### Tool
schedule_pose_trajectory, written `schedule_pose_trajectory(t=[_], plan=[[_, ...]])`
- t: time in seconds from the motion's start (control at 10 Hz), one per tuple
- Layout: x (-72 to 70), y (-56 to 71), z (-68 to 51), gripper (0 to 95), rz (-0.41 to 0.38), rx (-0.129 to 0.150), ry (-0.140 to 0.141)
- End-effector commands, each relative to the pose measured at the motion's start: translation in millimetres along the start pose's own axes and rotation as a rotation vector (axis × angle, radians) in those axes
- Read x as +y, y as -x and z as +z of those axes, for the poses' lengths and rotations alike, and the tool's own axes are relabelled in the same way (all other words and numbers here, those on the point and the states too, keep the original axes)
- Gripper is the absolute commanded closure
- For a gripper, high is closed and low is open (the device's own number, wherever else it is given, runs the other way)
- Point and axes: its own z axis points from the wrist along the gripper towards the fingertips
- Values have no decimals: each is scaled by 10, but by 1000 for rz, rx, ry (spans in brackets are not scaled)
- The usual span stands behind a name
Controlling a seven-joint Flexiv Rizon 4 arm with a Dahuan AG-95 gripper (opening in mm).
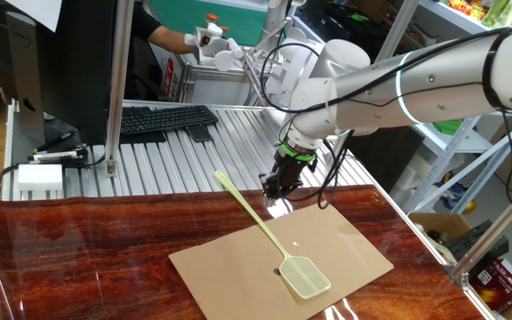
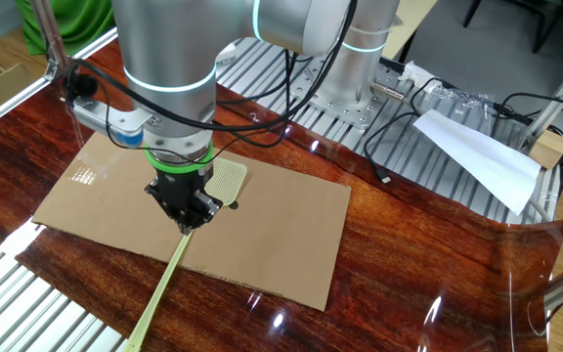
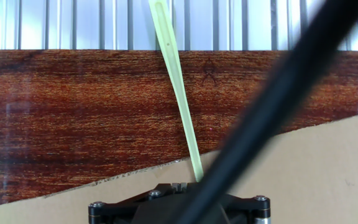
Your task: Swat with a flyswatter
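- Fingers closed on nothing, above the flyswatter's thin handle; gripper points straight down, well above the cardboard sheet.
- Hand view shows no hold: the handle runs up from beneath the fingers and out past the sheet's edge, over the dark wood surface toward the ribbed metal beyond.
- Flyswatter position: mesh head low on the cardboard, lying on it. The free handle end points away toward the metal slats.
- In the other fixed view the head shows just behind the arm's wrist, and the handle trails off toward the near edge.
- A black cable crosses the hand view and hides part of the sheet.
- Step, as judged: tool lying flat, not held, so still to be grasped.
- Next move likely calls for opening the gripper and lowering it to grasp the handle, then a quick downward flick onto the cardboard; the flexible handle will lag and whip, so keep the grip firm.
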Motion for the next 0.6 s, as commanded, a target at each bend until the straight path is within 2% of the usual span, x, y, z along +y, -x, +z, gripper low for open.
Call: schedule_pose_trajectory(t=[0.1, 0.4, 0.6], plan=[[-3, -7, -2, 950, -5, -9, 3], [-3, -7, -2, 950, 0, -2, 1], [-3, -7, -2, 950, 2, 18, -3]])
